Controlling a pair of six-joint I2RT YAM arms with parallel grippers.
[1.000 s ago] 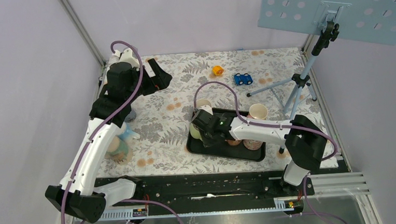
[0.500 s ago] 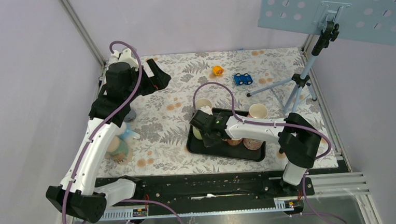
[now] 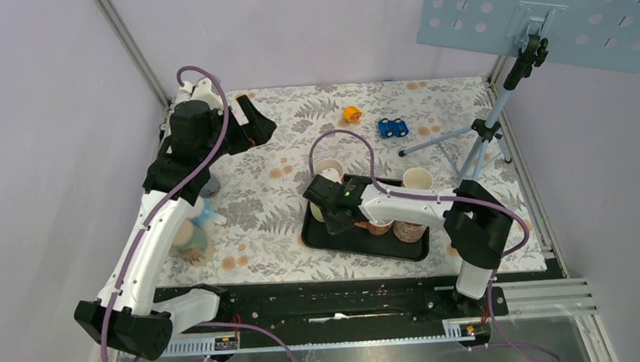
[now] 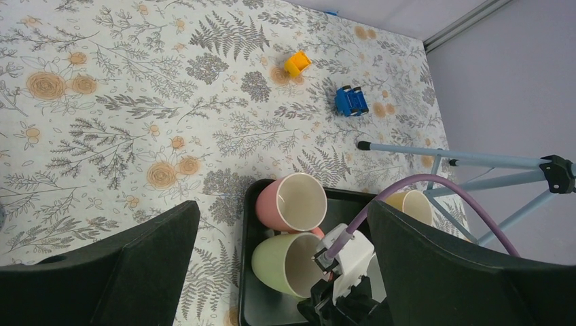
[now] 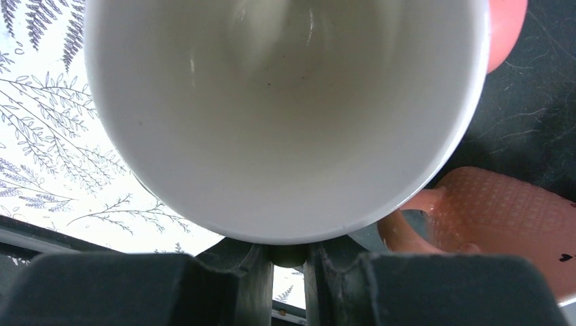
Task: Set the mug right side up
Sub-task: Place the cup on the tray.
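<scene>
gripping the green mug [image 4: 286,266] by its handle, the right end effector [image 5: 289,255] is clenched on it at the left end of the black tray [image 3: 362,242], just beside a pink mug [image 4: 296,204]. the left end effector [image 3: 256,122] hangs spread wide above the floral surface [image 3: 296,115].

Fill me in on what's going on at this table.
The right gripper is clamped on the handle of the green mug at the left side of the black tray, with the mug's mouth facing roughly upward. A pink mug sits mouth-up beside it. The left gripper hangs open over the table's far-left area, holding nothing.
</scene>
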